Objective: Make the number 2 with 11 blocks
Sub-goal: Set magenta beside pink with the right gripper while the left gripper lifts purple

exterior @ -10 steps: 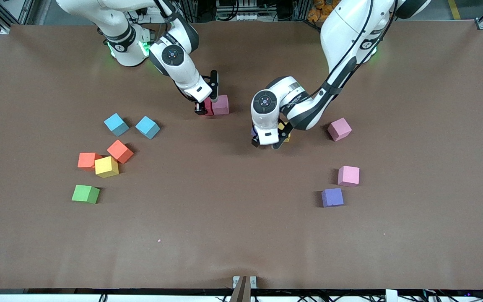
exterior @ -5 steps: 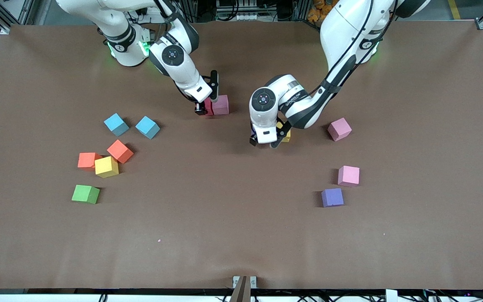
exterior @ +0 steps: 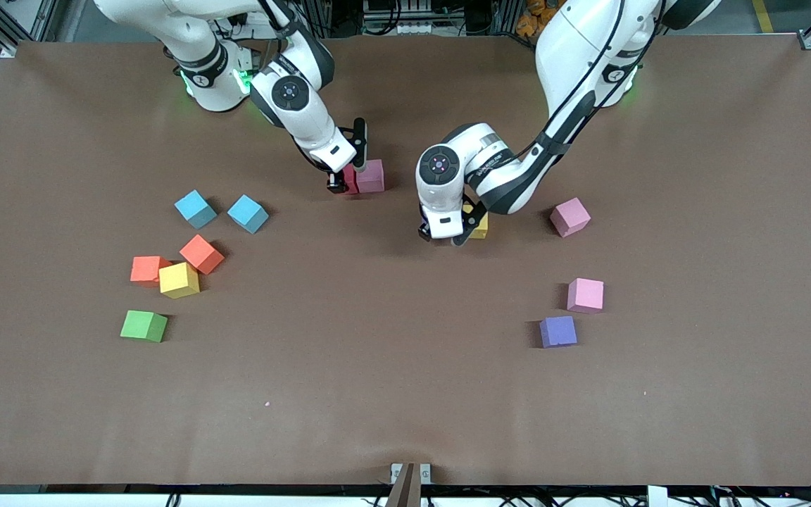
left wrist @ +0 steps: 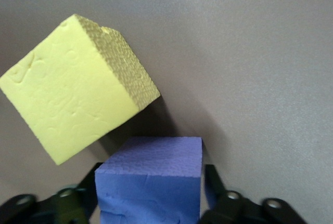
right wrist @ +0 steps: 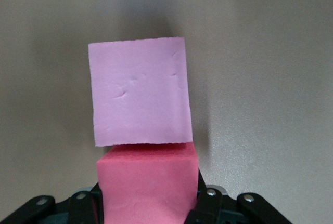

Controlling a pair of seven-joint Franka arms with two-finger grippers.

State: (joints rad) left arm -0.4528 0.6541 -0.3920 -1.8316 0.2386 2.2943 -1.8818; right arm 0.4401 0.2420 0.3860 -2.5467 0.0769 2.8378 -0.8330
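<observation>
My left gripper (exterior: 442, 237) is closing on a purple block (left wrist: 151, 182) low over the table's middle. A yellow block (exterior: 479, 226) lies tilted right beside it, toward the left arm's end. My right gripper (exterior: 346, 182) is shut on a red block (right wrist: 148, 182) that rests against a pink block (exterior: 371, 175). No number 2 shows; these two are the only blocks joined. Loose blocks lie around: two pink (exterior: 569, 216) (exterior: 585, 294) and a purple one (exterior: 558, 331) toward the left arm's end, two light blue (exterior: 194, 208), two orange (exterior: 201, 253) and a yellow one (exterior: 179, 279) toward the right arm's end.
A green cube (exterior: 143, 326) sits near the orange and yellow blocks, nearer the front camera. The brown table (exterior: 377, 366) stretches wide between the two groups of blocks.
The left gripper has shifted slightly toward the arms' bases and its fingers have begun to close around the purple block. The right arm and its red block have not moved.
</observation>
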